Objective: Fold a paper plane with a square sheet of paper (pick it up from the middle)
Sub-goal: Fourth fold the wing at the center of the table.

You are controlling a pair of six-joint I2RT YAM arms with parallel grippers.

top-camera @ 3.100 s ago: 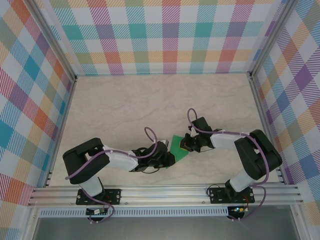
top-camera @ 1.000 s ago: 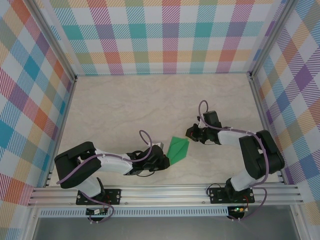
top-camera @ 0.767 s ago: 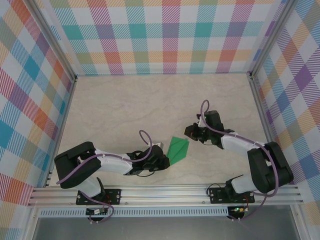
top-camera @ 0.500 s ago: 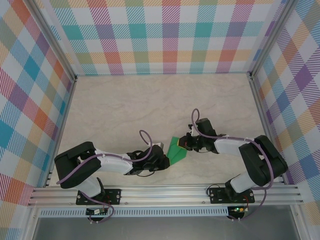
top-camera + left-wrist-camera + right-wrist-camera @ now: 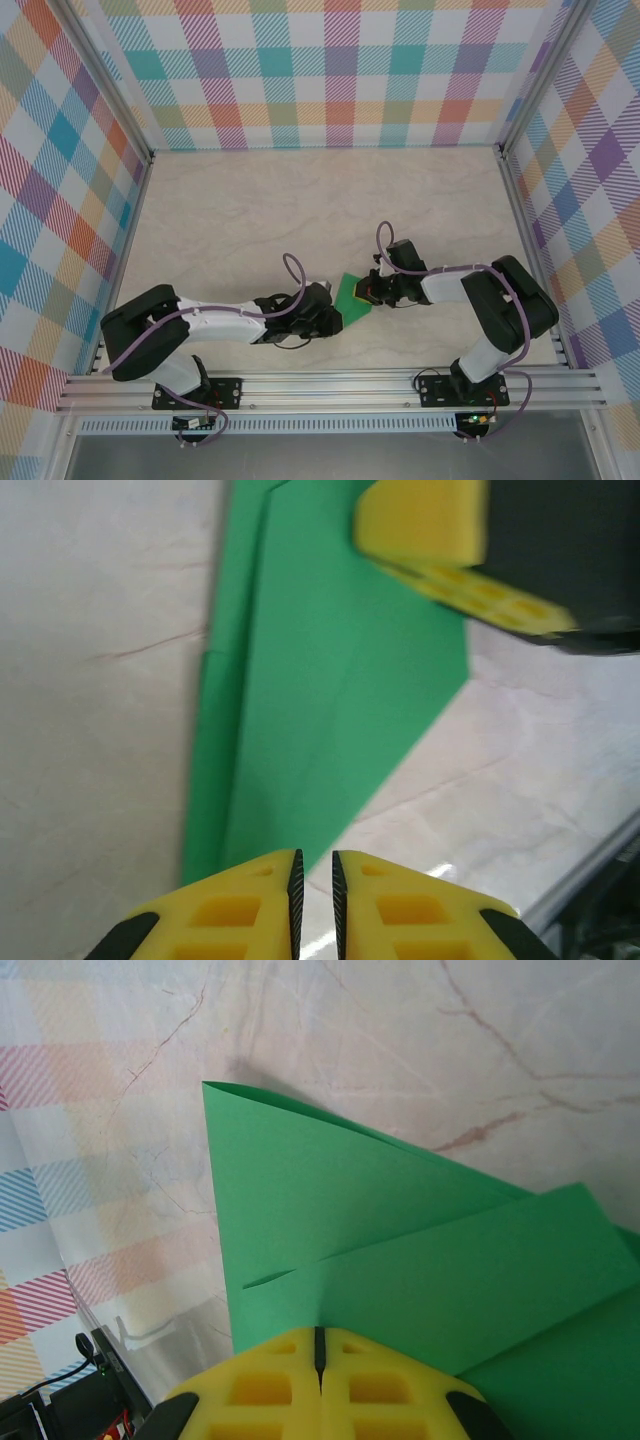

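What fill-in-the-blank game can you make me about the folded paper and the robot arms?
The folded paper on the table is the colour ____.
The number of robot arms reaching toward it is ____: the left arm and the right arm.
The right arm's jaws, over the paper, are not open but ____.
Their fingertips are the colour ____.
Missing words: green, two, shut, yellow.

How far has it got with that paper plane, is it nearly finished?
Done: the green paper shows several folded flaps and creases. In hand: the right end effector, shut, has its tips over the paper, while the left end effector sits at its edge, jaws nearly together. Left: it is a broad wedge, not a slim dart, so probably more folds.
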